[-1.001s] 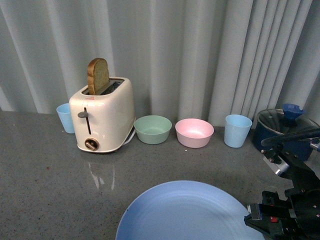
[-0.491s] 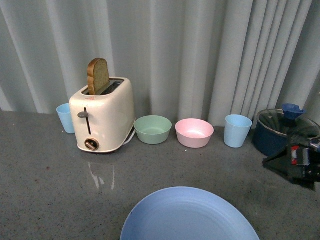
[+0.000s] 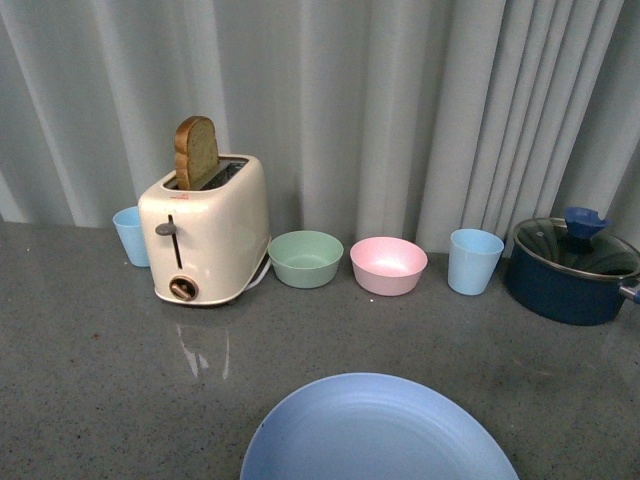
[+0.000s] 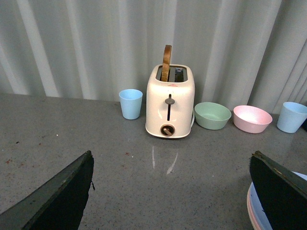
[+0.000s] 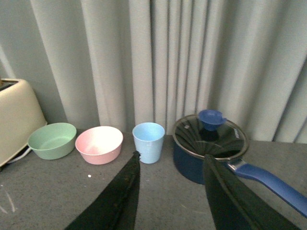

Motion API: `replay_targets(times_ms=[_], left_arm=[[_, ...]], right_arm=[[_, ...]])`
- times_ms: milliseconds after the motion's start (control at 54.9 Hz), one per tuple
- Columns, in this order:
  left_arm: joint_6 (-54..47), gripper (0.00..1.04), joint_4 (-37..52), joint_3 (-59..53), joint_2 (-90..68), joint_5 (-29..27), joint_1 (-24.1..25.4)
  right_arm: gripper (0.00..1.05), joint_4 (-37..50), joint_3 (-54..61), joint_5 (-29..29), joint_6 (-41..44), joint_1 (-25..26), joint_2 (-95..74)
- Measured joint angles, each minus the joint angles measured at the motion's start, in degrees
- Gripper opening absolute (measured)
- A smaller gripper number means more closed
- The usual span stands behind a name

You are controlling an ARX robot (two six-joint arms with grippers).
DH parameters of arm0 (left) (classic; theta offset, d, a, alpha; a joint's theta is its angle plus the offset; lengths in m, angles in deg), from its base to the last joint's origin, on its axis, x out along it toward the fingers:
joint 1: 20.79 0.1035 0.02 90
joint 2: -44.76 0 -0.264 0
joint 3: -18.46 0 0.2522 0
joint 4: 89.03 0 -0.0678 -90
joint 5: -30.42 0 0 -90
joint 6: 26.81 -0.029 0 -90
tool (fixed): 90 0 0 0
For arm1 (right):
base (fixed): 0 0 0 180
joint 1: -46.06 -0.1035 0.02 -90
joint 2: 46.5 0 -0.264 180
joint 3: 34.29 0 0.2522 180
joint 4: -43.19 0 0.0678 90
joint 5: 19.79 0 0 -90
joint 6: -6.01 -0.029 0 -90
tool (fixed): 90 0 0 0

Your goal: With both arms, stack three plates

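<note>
Looking at the desk (image 3: 90, 330) from the front, we see the light blue plate (image 3: 380, 430) at 6 o'clock, close to our body, lying flat and cut by the lower edge of the picture. In the left wrist view a thin pink rim (image 4: 252, 213) shows under the blue edge (image 4: 259, 203), so we judge that the blue plate lies on top of the pink plate. The beige plate we cannot find in any view; it may be under the two others, but this is hidden.

Our left hand (image 4: 170, 191) hangs above the desk with its fingers far apart and nothing between them. Our right hand (image 5: 168, 191) also stands wide and holds nothing. Neither arm appears in the front view.

From this we judge that the stacking is finished or nearly finished: at least two plates are stacked, both hands are free and away from the stack. What is left, if anything, is only to confirm the third plate.

Behind the stack, at 11 o'clock, is the toaster (image 3: 205, 235) with a slice of bread (image 3: 196, 152). At 12 o'clock are the green bowl (image 3: 306, 258) and the pink bowl (image 3: 388, 265), then a blue cup (image 3: 474, 261). The pot (image 3: 572, 270) stands at 2 o'clock.
</note>
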Motion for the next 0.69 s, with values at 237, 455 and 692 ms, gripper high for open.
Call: replay_targets(times_ms=[237, 455, 692], left_arm=[[0.0, 0.98, 0.0, 0.0, 0.0, 0.0, 0.0], [0.0, 0.98, 0.0, 0.0, 0.0, 0.0, 0.0], [0.0, 0.98, 0.0, 0.0, 0.0, 0.0, 0.0]], right_arm=[[0.03, -4.6, 6.7, -0.2, 0.4, 0.4, 10.1], [0.03, -11.0, 10.5, -0.3, 0.4, 0.5, 20.3], [0.03, -21.9, 13.5, -0.3, 0.4, 0.5, 34.3]])
